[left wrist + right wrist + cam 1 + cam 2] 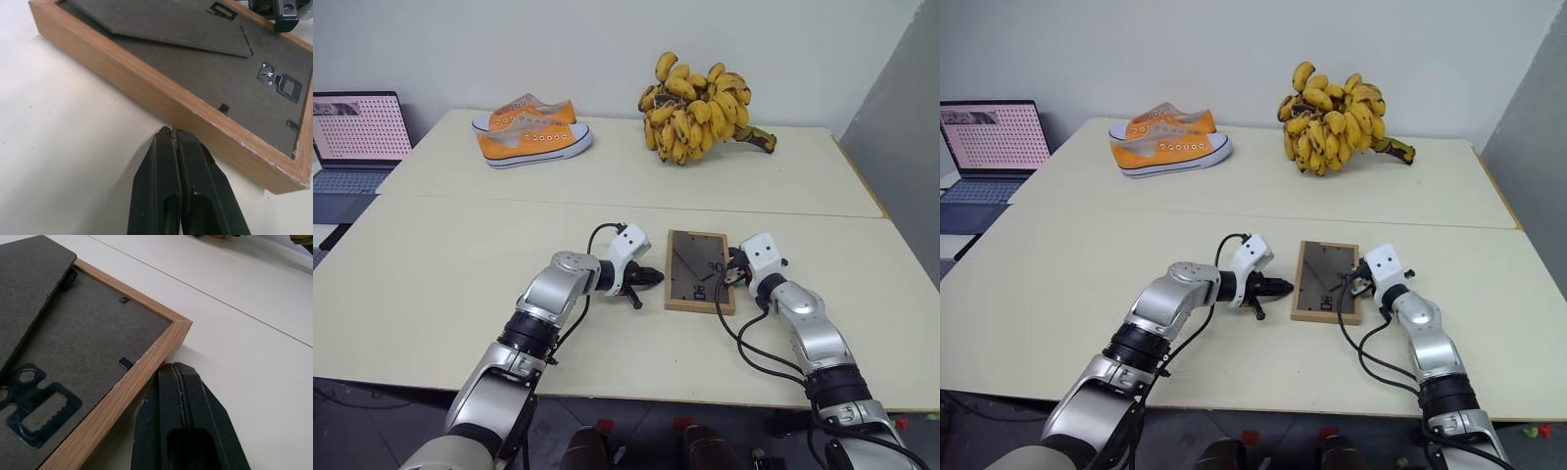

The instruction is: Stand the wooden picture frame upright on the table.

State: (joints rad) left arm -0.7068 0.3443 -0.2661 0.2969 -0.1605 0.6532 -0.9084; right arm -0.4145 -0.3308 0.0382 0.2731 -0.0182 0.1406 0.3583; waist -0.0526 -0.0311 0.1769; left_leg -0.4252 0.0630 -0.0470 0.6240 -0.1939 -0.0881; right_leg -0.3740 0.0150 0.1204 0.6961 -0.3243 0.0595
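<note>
Table (460, 284) bears frame (699, 271), sneakers (533, 132), bananas (700, 108)

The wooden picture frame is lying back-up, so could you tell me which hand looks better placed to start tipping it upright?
Probably the right hand: shut, right beside the wooden picture frame's wooden edge. The left hand, also shut, sits slightly off the opposite edge.

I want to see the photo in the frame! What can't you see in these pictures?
- The wooden picture frame lies face down on the table, so its picture is hidden.
- Laptop: cut off by the left eye view's edge.
- Laptop screen's pattern: too small to read.
</note>
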